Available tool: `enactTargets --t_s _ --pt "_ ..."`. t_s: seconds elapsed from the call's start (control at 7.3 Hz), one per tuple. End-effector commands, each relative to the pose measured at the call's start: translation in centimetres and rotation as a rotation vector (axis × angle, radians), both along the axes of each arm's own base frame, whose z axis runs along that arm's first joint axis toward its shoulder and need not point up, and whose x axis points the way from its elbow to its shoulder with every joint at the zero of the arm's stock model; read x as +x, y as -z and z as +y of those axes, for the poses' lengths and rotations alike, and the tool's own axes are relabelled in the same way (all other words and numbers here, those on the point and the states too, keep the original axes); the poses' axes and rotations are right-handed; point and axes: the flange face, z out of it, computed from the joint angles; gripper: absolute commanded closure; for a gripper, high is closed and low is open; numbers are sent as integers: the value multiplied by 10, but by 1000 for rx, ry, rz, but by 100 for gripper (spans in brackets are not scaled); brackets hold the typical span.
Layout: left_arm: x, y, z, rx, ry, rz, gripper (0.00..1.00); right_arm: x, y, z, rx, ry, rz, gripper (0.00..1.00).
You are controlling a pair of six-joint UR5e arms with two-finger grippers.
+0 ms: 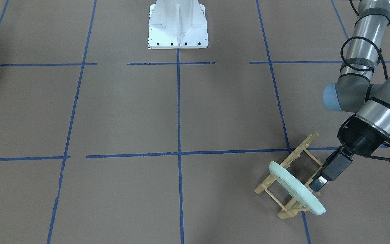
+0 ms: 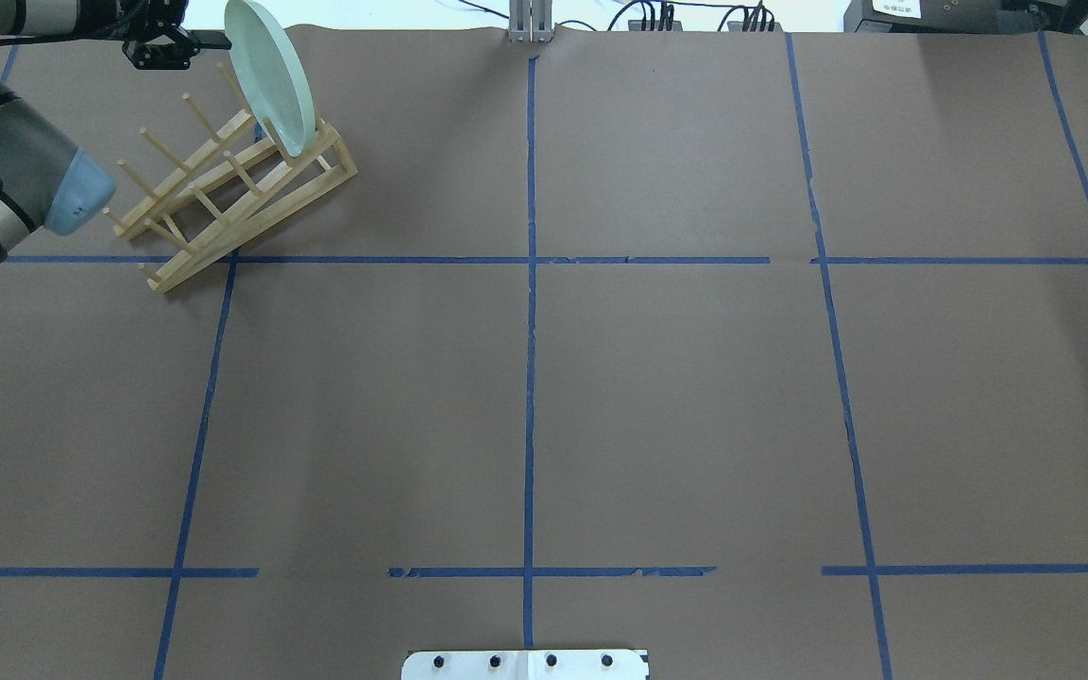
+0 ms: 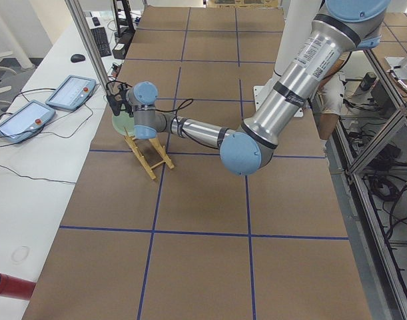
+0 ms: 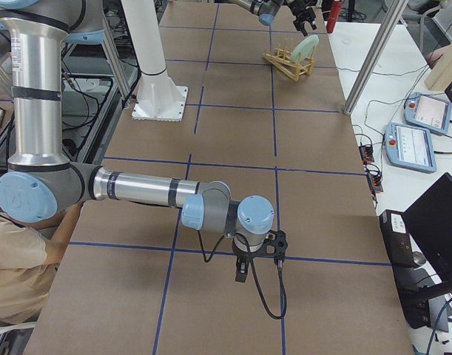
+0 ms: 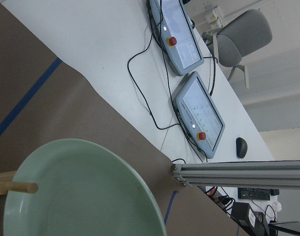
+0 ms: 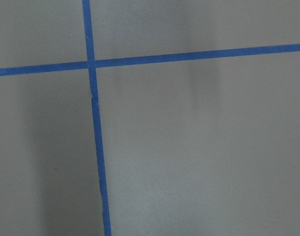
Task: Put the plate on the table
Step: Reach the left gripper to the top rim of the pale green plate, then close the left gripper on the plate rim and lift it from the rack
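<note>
The pale mint-green plate (image 1: 293, 188) stands on edge in the end slot of a light wooden peg rack (image 1: 304, 146), at the far left of the brown table (image 2: 676, 397) in the overhead view. The plate (image 2: 270, 80) leans against the pegs. My left gripper (image 1: 318, 184) is right at the plate's top rim (image 2: 213, 40); its jaws are not yet closed on the rim. The left wrist view shows the plate's hollow face (image 5: 81, 196) and one peg, no fingers. My right gripper (image 4: 242, 274) hangs low over bare table far from the rack; it is open.
The white robot base (image 1: 178, 27) stands at the table's middle on the robot's side. Beyond the table edge behind the rack lie two control tablets (image 5: 199, 110) with cables, and a metal post. Blue tape lines (image 6: 93, 128) cross the table.
</note>
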Motion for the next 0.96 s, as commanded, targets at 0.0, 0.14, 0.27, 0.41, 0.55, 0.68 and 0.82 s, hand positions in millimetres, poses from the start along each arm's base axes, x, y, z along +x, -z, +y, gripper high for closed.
enactTargets --t_s 0.0,0.14,0.27,0.41,0.55,0.68,0.82 --pt "16 0 -3 -2 -3 4 29 0 -1 1 -1 0 0 0" --pt "20 0 -3 -4 -8 2 42 0 0 0 0 0 0 0" --pt "21 0 -3 -4 -10 2 59 0 0 0 0 0 0 0" --pt "22 1 -2 -2 -11 4 91 0 0 0 0 0 0 0" --pt "22 5 -2 4 -11 6 100 0 0 0 0 0 0 0" --pt "21 11 -1 13 -11 12 100 0 0 0 0 0 0 0" --pt "16 25 4 38 -8 26 100 0 0 0 0 0 0 0"
